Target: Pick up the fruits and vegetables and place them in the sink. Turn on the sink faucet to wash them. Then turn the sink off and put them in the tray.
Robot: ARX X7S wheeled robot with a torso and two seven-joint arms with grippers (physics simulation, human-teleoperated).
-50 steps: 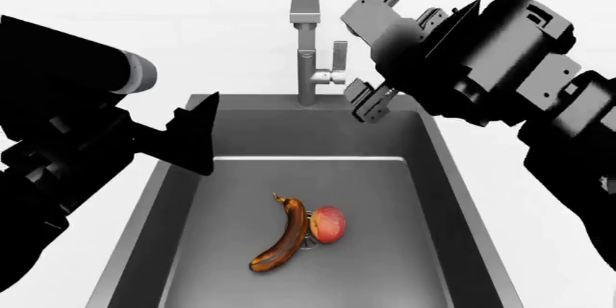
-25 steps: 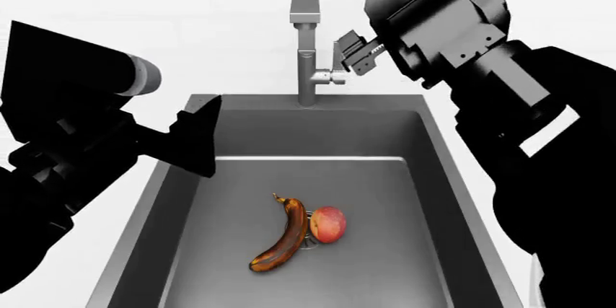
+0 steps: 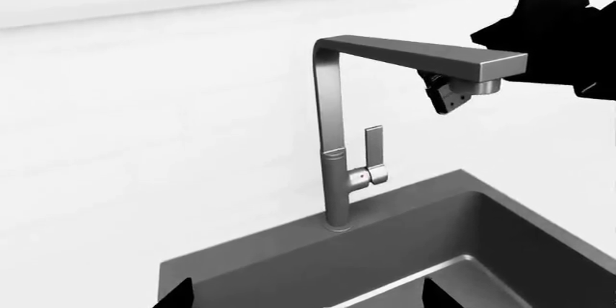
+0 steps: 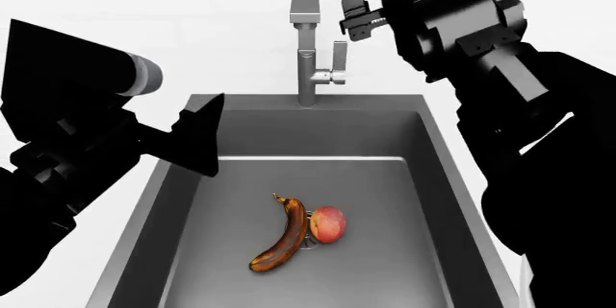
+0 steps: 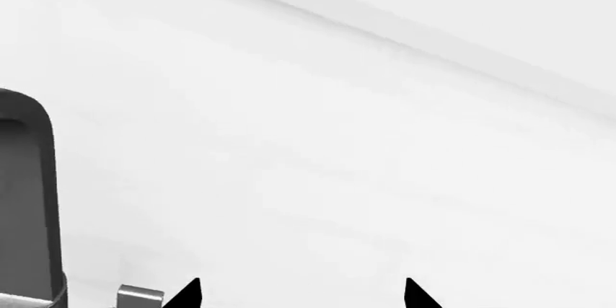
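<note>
The brown-orange banana (image 4: 282, 234) and the red-and-yellow apple (image 4: 330, 223) lie touching on the bottom of the dark grey sink (image 4: 423, 178), over the drain. The silver sink faucet (image 4: 306, 34) (image 3: 332, 149) stands at the back rim, its lever handle (image 4: 339, 55) (image 3: 374, 142) upright. My right gripper (image 4: 358, 21) (image 5: 300, 297) hovers open just above and right of the lever, holding nothing. The lever's top (image 5: 140, 296) shows beside one fingertip. My left gripper (image 4: 198, 138) (image 3: 306, 301) is open over the sink's left rim, facing the faucet. The tray is out of view.
A white counter (image 4: 539, 106) surrounds the sink and a white wall (image 3: 144, 106) rises behind the faucet. The right arm (image 4: 539, 142) reaches over the sink's right side. The faucet spout (image 3: 423, 55) juts out over the basin, with the right gripper's fingers (image 3: 448, 95) behind it.
The right gripper has risen from beside the faucet base to above the lever, nearer the wall. The left arm, banana and apple have stayed put.
</note>
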